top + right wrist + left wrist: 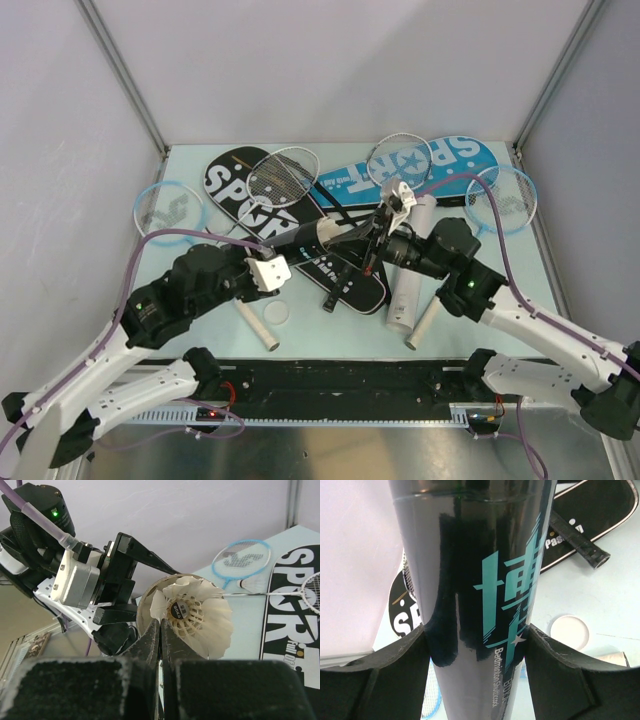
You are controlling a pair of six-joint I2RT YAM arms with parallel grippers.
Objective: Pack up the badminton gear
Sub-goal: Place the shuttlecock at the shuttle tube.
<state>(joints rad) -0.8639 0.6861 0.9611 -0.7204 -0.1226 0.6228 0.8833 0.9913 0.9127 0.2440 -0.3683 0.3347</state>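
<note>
My left gripper [270, 272] [476, 655] is shut on a black shuttlecock tube [475, 580] [300, 238] with teal print, one jaw pressed against each side. It holds the tube off the table, open end toward the right arm. My right gripper [160, 622] [350, 237] is shut on the feather edge of a white shuttlecock [200, 615], right at the tube's pale mouth [145, 605]. A black SPORT cover [240, 185] and a blue cover [440, 165] lie at the back, with silver rackets [283, 172] [400, 160] on them.
Light-blue rackets lie at the far left [168, 208] and far right [502, 198]. A white tube [410, 280] lies under the right arm. A round white cap [277, 313] [569, 631] and a thin white stick [255, 325] rest near the front edge. A black racket grip [580, 545] crosses the cover.
</note>
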